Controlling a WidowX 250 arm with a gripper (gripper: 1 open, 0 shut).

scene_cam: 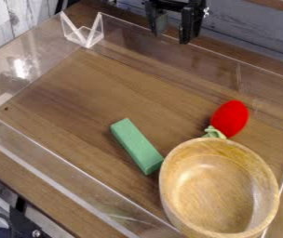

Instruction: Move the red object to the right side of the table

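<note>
The red object (230, 116), a small strawberry-like toy with a light-green leafy end, lies on the dark wood-grain table (94, 93) at the right, touching the far rim of the wooden bowl. My gripper (177, 33) hangs at the top of the view near the far acrylic wall, well apart from the red object. Its dark fingers point down and stand open with nothing between them.
A large wooden bowl (219, 191) fills the near right corner. A green rectangular block (137, 145) lies slantwise at the centre, left of the bowl. Low clear acrylic walls (57, 177) ring the tabletop, with a folded clear piece (82, 30) at the far left corner.
</note>
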